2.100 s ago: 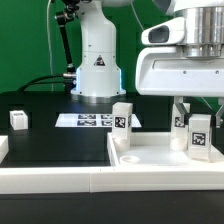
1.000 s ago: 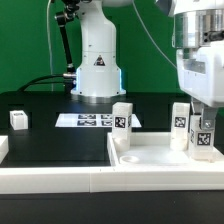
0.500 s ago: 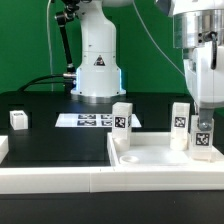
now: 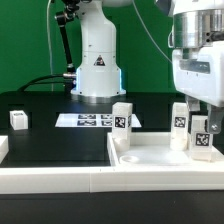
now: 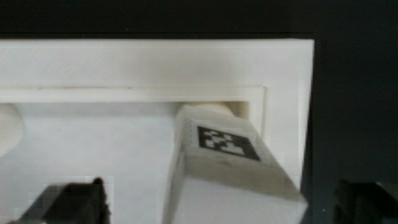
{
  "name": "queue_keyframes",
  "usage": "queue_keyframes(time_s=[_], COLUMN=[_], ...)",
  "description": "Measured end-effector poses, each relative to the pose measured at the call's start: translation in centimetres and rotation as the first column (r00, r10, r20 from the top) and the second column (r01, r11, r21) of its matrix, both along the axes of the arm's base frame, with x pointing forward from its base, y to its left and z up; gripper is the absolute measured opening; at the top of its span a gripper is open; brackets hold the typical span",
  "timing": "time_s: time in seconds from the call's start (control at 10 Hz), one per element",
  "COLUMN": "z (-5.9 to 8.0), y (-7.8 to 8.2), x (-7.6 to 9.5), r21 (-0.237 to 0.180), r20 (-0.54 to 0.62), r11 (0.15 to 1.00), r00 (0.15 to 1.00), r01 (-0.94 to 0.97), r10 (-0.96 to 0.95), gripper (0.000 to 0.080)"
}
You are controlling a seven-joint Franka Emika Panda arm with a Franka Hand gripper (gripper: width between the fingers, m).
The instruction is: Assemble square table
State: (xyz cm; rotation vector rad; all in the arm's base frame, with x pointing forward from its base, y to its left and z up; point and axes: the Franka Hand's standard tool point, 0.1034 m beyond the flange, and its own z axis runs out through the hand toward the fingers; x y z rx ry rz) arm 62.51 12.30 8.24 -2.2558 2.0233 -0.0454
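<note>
The white tabletop (image 4: 150, 157) lies tray-side up at the exterior view's lower right. Three tagged white legs stand on it: one at a rear corner (image 4: 122, 118), one at the other rear corner (image 4: 180, 117), and one in the near right corner (image 4: 200, 140). A further leg (image 4: 18, 119) lies on the black table at the far left. My gripper (image 4: 203, 118) hangs over the near right leg. In the wrist view that leg (image 5: 224, 160) stands in the tabletop's corner (image 5: 107, 120). My gripper (image 5: 217, 205) is open, its dark fingers (image 5: 71, 200) clear of the leg on both sides.
A long low white border wall (image 4: 50, 180) runs along the front edge. The marker board (image 4: 88, 120) lies flat in front of the robot's white base (image 4: 97, 65). Black table surface (image 4: 60, 145) lies between the left leg and the tabletop.
My gripper has let go of the near right leg and its fingers have spread apart. The hand has turned about its vertical axis, showing its broad side. The leg stays upright in the corner.
</note>
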Motion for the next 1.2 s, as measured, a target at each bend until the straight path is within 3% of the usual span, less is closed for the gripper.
queue_keyframes(time_s=[0.2, 0.5, 1.2], z=[0.13, 0.11, 0.05], y=[0.54, 0.58, 0.19], x=[0.17, 0.15, 0.17], r21=[-0.028, -0.06, -0.136], r20=[0.028, 0.031, -0.009], r11=[0.967, 0.875, 0.534], r00=[0.967, 0.875, 0.54], r01=[-0.252, -0.48, -0.834], r10=[0.253, 0.482, 0.842], gripper=[0.0648, 0.0648, 0.0648])
